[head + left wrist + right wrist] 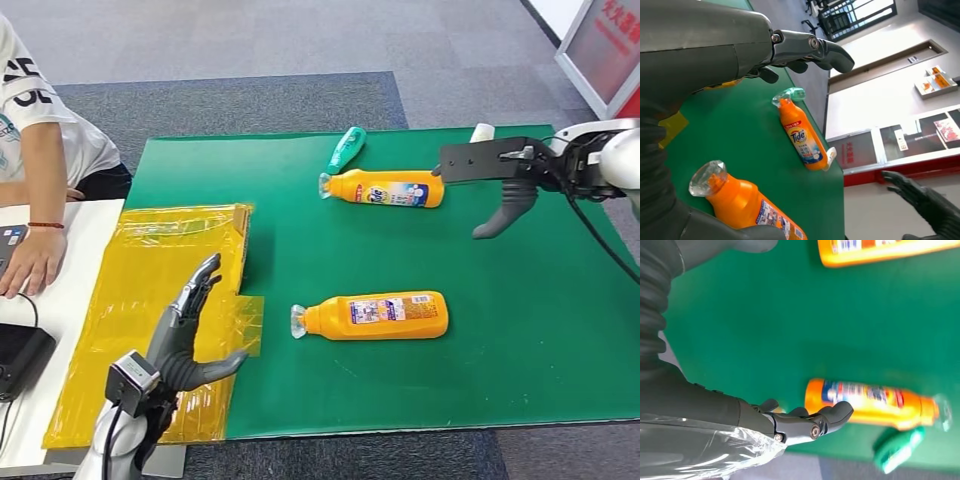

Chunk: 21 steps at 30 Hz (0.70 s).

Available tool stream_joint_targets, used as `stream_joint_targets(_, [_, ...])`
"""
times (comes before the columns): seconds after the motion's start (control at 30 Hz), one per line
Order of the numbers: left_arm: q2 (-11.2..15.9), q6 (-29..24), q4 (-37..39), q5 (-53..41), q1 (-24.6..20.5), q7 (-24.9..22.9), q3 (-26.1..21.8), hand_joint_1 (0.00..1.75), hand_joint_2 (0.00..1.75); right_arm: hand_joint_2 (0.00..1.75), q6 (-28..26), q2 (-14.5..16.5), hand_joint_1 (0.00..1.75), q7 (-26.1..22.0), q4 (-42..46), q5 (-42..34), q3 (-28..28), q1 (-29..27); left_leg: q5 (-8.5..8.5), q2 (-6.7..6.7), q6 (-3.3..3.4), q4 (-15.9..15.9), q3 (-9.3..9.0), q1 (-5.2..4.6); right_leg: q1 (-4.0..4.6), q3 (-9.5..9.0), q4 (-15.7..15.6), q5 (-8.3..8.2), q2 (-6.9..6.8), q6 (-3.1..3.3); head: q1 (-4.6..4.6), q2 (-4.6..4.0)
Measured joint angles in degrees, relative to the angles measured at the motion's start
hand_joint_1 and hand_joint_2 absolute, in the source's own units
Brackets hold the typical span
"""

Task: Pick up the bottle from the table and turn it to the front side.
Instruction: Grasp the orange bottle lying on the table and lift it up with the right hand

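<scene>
Two orange bottles with clear caps lie on their sides on the green mat (302, 250). The near bottle (371, 315) (749, 207) (885, 249) rests mid-mat, cap to the left. The far bottle (385, 188) (800, 135) (870, 400) shows a Tide label. My right hand (507, 185) (806, 421) hovers open just right of the far bottle, above the mat, holding nothing. My left hand (192, 335) (806, 50) hangs open over the yellow plastic, well left of the near bottle.
A green bottle (347, 148) (898, 450) lies behind the far orange one. Yellow plastic sheeting (151, 300) covers the mat's left side. A person's hand (30, 258) rests on the white table (75, 260) at the left. A white object (481, 132) sits at the mat's far edge.
</scene>
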State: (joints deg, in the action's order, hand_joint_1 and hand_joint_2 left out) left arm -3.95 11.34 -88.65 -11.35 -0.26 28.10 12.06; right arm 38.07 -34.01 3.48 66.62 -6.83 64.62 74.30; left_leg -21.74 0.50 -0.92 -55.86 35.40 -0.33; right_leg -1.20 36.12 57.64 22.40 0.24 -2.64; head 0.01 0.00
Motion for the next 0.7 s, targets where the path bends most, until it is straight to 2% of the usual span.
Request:
stream_joint_targets(0.23, [0.15, 0.01, 1.27, 0.23, -1.33, 0.41, 1.06, 0.0, 1.75, 1.75, -3.1, -0.15, 0.0, -2.3, -1.98, -0.15, 7.29, -2.26, 0.0, 0.0, 0.0, -0.01, -0.01, -0.01, -0.01, 0.01, 0.0, -0.02, 0.01, -0.01, 0.0, 0.0])
stream_joint_targets(0.7, [0.44, 0.01, 2.43, 0.46, -1.62, 0.51, 1.93, 0.0, 1.75, 1.75, -3.36, -0.17, 0.0, -2.65, -3.19, -0.17, 10.8, -2.42, 0.0, 0.0, 0.0, -0.01, -0.01, 0.0, 0.0, 0.01, 0.0, -0.02, 0.01, -0.01, 0.0, 0.0])
